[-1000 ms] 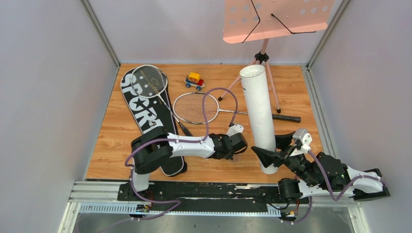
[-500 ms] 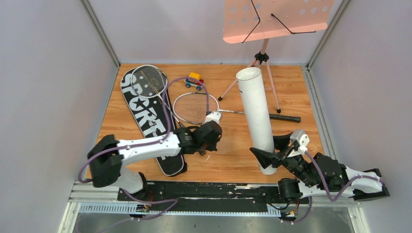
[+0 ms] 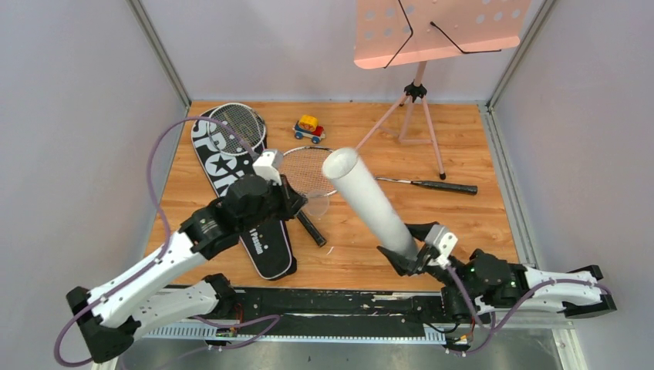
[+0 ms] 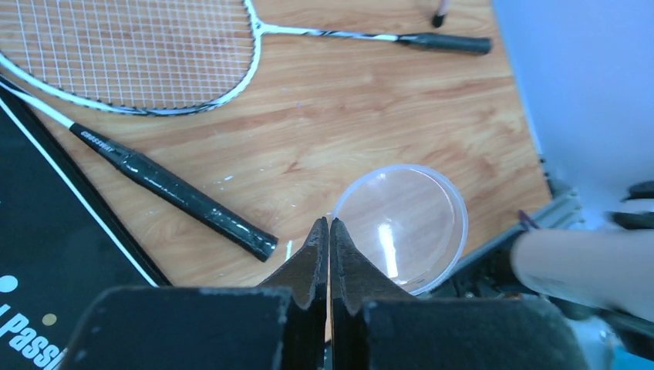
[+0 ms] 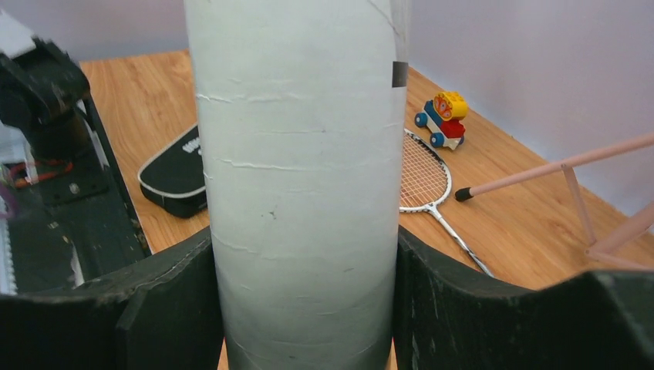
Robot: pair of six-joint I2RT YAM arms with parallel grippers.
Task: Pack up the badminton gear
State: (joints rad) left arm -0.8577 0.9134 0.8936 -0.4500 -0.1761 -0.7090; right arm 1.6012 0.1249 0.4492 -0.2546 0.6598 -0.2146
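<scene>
My right gripper [image 3: 405,258] is shut on the lower part of the white tube [image 3: 370,204], which leans up and to the left with its open mouth up; the tube fills the right wrist view [image 5: 297,154]. My left gripper [image 3: 297,202] is shut on the rim of a clear round lid [image 4: 405,227], held above the floor left of the tube's mouth. One racket [image 3: 237,123] lies on the black SPORT bag [image 3: 224,162]. The other racket [image 3: 308,166] lies mid-floor, its handle [image 3: 451,186] to the right. No shuttlecocks show.
The toy car [image 3: 308,127] sits at the back near the racket heads. The pink music stand [image 3: 432,31] stands at the back right, its legs [image 5: 571,166] spread on the wood floor. Grey walls close in both sides.
The right gripper tipped the tube from upright to leaning left. The left arm drew back left and rose, now with the clear lid in its jaws.
</scene>
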